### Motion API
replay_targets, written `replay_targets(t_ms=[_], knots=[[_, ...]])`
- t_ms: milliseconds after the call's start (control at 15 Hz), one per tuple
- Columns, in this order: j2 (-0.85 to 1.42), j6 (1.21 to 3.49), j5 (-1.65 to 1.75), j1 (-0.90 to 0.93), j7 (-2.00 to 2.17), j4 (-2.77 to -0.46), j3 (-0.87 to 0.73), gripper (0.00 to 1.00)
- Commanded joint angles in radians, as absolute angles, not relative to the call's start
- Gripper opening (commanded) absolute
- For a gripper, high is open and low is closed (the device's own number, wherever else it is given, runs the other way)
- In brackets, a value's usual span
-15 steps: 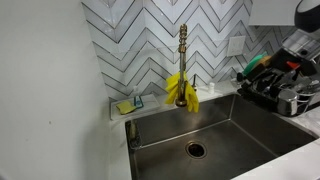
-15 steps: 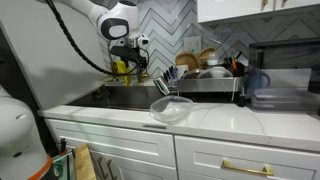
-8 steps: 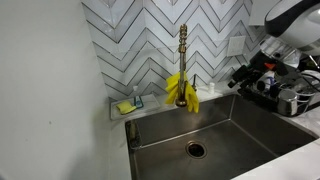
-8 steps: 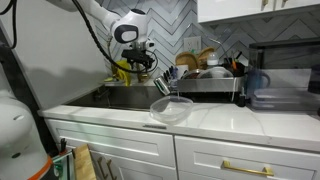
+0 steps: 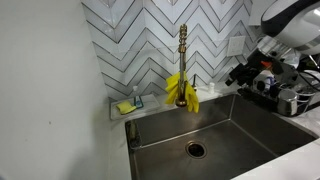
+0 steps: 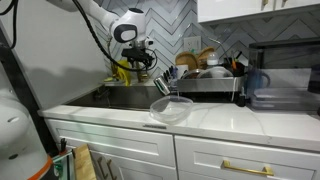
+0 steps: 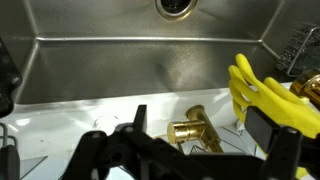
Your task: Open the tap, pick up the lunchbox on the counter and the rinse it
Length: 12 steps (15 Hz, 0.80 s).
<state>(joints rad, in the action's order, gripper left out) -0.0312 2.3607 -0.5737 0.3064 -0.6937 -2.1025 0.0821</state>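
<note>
Near the counter's (image 6: pixel 225 118) front edge, beside the sink (image 5: pixel 215 125), sits the lunchbox (image 6: pixel 171 109); it looks light, thin-walled and slippery once wet, so a pinch over its rim seems best; the gripper (image 7: pixel 200 140) hovers near the tap (image 5: pixel 183 50) at the back edge, jaws spread wide, holding nothing; the counter is smooth and pale, with a chevron-tiled wall (image 5: pixel 130 30) behind.

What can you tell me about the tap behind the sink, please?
The tap is a tall, slender, brass-coloured faucet with a straight upright stem. It stands behind the steel sink, against the chevron-tiled wall. Yellow rubber gloves hang over its lower part, touching it. No running water shows, and nothing grips it.
</note>
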Motion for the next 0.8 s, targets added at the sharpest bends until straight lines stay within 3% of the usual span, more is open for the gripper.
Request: replay_targets(t_ms=[0,733], knots=[[0.042,2.439,-0.531,0.286,-0.631,-2.024,0.156,1.00],[0.275,2.581,-0.301,0.273,-0.395,-1.786,0.250,1.00]])
